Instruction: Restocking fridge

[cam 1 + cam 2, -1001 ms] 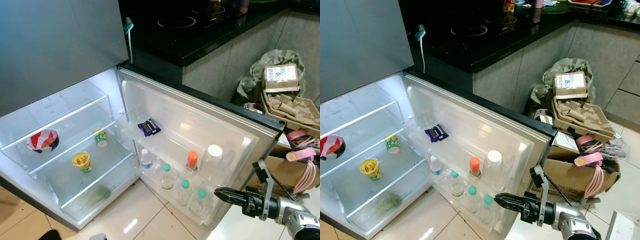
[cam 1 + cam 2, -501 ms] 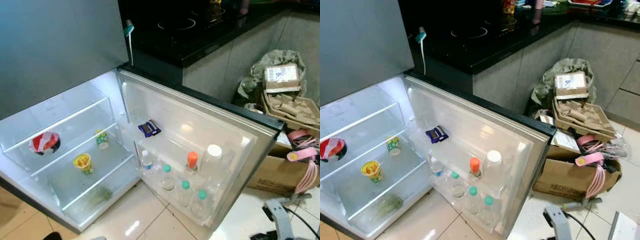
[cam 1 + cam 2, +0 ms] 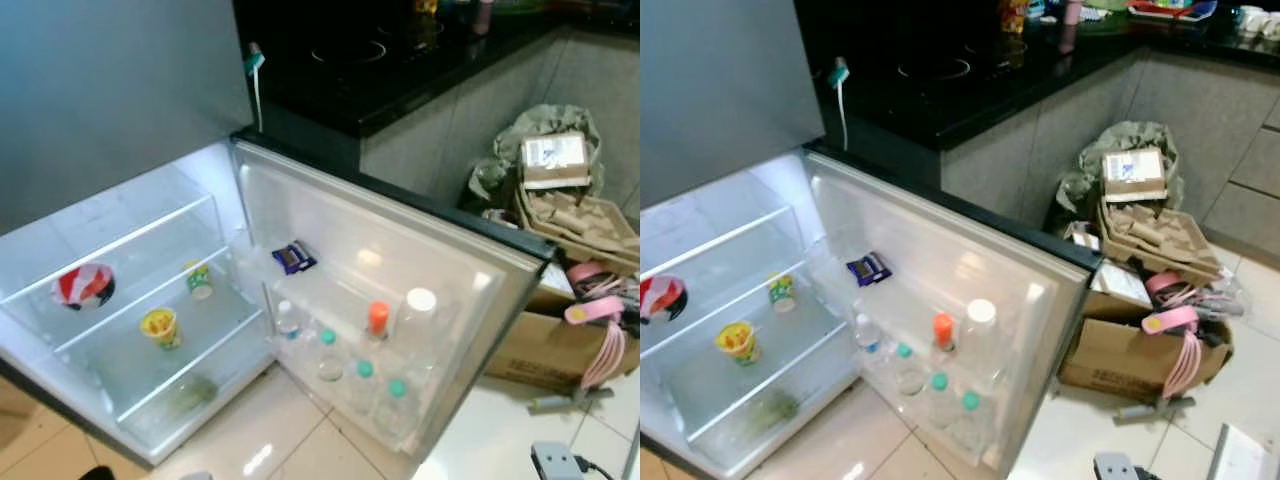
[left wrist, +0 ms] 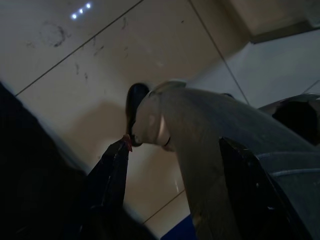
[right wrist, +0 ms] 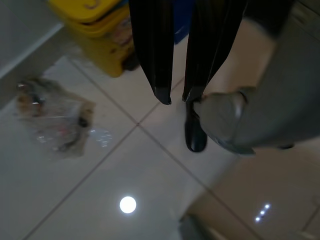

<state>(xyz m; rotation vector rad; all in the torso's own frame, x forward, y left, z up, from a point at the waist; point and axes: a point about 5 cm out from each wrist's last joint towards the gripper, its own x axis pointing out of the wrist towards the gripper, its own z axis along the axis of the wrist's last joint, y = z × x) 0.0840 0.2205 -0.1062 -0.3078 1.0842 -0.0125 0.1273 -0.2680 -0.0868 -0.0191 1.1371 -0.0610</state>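
Left eye view: the fridge (image 3: 120, 250) stands open at nine o'clock, its door (image 3: 400, 260) swung wide toward three, with a red-and-white bowl (image 3: 84, 285) on the upper shelf, a yellow cup (image 3: 160, 326) and a green cup (image 3: 199, 281) below, and an orange-capped bottle (image 3: 378, 320), a white-capped bottle (image 3: 419, 305) and teal-capped bottles (image 3: 327, 352) in the door racks. At two o'clock behind the door sit cardboard boxes (image 3: 555, 345) heaped with packing scraps, crowding the floor there. The left gripper (image 4: 175, 150) hangs over tiles with its fingers spread wide and nothing gripped; the right gripper (image 5: 176, 95) hangs with fingertips slightly parted, empty, near a crumpled plastic bag (image 5: 55, 120) and a yellow bin (image 5: 100, 30)
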